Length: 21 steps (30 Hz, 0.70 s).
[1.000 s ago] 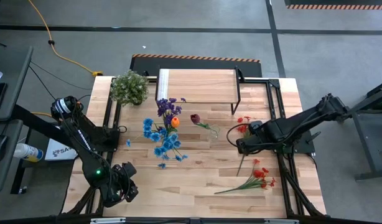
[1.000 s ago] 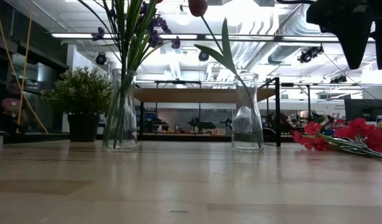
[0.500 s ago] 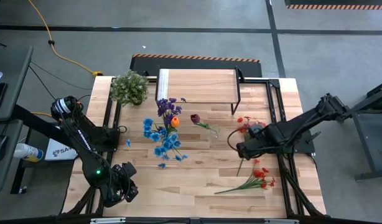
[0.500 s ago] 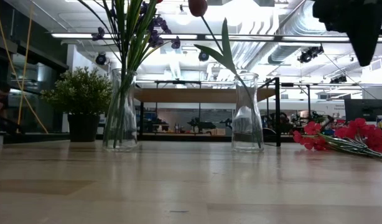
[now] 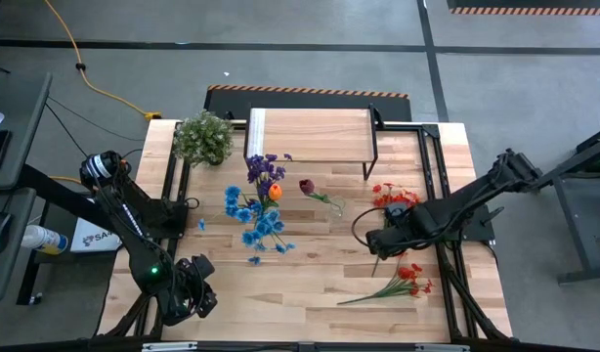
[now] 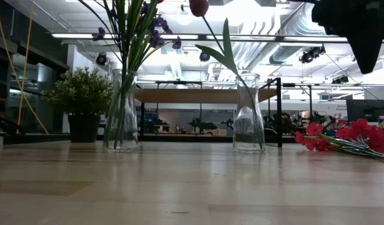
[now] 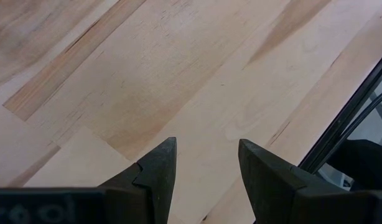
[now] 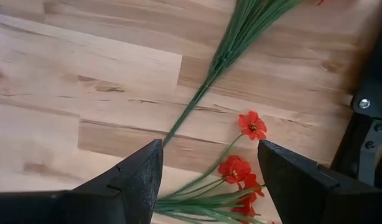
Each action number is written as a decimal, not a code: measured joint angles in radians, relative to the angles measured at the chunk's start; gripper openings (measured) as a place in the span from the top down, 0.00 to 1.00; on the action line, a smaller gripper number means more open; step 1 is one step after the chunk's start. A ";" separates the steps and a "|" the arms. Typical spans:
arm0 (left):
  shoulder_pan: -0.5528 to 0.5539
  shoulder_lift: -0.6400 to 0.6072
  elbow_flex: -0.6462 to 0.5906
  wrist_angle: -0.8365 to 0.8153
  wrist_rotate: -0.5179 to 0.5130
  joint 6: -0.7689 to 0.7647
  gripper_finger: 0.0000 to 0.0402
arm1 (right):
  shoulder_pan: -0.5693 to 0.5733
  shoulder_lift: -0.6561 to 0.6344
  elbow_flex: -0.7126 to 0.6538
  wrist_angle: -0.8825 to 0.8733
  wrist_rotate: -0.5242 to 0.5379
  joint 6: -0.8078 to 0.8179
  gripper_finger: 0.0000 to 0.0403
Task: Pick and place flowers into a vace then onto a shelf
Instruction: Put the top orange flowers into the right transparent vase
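Right gripper [image 5: 375,242]: above the tabletop's right half, raised clear of the wood in the low view; jaws spread wide, nothing between them.
Right gripper fingers [image 8: 136,177]: framing a loose green stem and small red blooms lying on the wood below; no contact.
Left gripper [image 5: 194,289]: parked at the near left part of the tabletop; jaws parted, nothing between them, bare planks beneath.
Red flowers, upper bunch [image 5: 387,197]: lying flat at the right, blooms toward the shelf side, stems running under the right arm.
Red flowers, lower bunch [image 5: 409,279]: lying flat nearer the front edge at the right, stem pointing left.
Blue, purple and orange flowers [image 5: 258,200]: standing together in the left vase [image 6: 121,111], stems upright, blooms fanned out.
Maroon flower [image 5: 307,186]: standing alone in the right vase [image 6: 249,114], stem leaning.
Vases: both clear glass, upright, well apart from each other, in front of the shelf.
Shelf [image 5: 310,135]: at the far middle of the tabletop, light wood top on black legs; nothing on top.
Potted plant [image 5: 202,137]: just left of the shelf, upright.
Tabletop [image 5: 310,284]: wood planks.
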 joint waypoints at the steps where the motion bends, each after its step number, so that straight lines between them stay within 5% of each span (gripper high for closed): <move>1: 0.000 0.000 0.000 0.000 0.000 0.000 0.48 | 0.000 0.012 0.000 -0.001 0.000 -0.002 0.37; 21: 0.000 0.000 0.000 0.029 0.001 0.000 0.48 | 0.026 0.092 0.000 -0.015 0.027 -0.004 0.37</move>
